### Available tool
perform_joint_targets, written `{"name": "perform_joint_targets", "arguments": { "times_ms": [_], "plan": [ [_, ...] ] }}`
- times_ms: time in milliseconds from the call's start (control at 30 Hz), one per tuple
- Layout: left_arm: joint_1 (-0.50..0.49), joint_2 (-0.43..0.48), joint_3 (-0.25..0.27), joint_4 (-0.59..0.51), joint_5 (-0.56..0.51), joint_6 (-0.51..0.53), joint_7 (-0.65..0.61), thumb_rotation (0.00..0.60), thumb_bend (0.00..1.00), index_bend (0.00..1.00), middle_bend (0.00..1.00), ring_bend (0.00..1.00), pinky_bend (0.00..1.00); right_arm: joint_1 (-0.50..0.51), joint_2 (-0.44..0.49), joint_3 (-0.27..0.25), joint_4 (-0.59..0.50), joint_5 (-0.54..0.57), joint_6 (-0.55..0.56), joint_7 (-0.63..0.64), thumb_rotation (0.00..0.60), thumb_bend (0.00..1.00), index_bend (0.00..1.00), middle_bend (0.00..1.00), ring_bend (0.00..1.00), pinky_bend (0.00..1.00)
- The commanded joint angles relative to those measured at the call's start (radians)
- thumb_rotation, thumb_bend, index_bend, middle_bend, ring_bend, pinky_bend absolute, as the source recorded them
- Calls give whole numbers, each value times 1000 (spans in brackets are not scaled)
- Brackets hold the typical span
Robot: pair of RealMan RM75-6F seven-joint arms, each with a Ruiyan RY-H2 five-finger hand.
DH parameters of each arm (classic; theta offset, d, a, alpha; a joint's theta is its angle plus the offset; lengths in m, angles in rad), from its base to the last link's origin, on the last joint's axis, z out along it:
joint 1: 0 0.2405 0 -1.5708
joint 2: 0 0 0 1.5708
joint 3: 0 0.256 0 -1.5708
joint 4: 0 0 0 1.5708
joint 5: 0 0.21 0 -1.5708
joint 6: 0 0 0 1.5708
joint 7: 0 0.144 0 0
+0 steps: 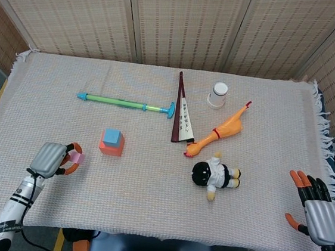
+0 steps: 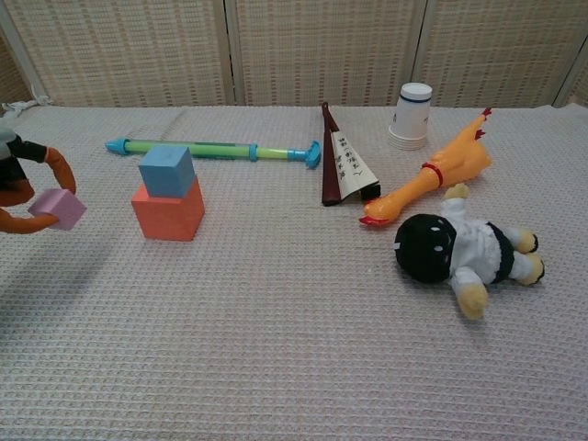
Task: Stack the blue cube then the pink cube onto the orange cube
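Left hand [image 1: 52,159] grips pink cube [image 2: 57,209], lifted off the bench [image 1: 149,189]; blue cube [image 1: 112,136] already on orange cube [image 1: 112,148].
Pink cube is pinched in the orange fingertips [image 2: 61,166], clear of the woven cloth, left of the two-cube stack and apart from it. Right hand [image 1: 316,208] sits at the bench's near right edge, fingers spread, holding nothing. Behind the stack lies a green and blue stick toy [image 1: 125,103]. Folded fan [image 1: 182,116] lies mid-bench, white cup [image 1: 218,95] upside down beyond it, rubber chicken [image 1: 218,130] slanting beside the fan, plush doll [image 1: 215,175] lying just in front of the chicken.
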Motion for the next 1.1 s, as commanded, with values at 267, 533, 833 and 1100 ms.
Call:
{"name": "perform_joint_targets", "arguments": {
  "times_ms": [267, 533, 833, 1100],
  "plan": [
    [-64, 184, -97, -346, -193, -35, 233, 600, 329, 537, 1000, 1000, 1000, 5, 4, -9, -2, -18, -9, 10, 600, 121, 0, 0, 0, 0],
    [-176, 119, -148, -393, -343, -33, 417, 600, 329, 524, 1000, 1000, 1000, 4, 14, -9, -3, -21, -4, 25, 600, 121, 0, 0, 0, 0],
    [-306, 5, -195, -348, -543, 18, 600, 600, 327, 510, 1000, 1000, 1000, 7, 23, -6, 3, -12, -10, 45, 600, 122, 0, 0, 0, 0],
    [-384, -51, -225, -292, -691, 47, 665, 600, 325, 509, 1000, 1000, 1000, 7, 29, -4, 5, -8, -10, 60, 600, 121, 0, 0, 0, 0]
  ]
}}
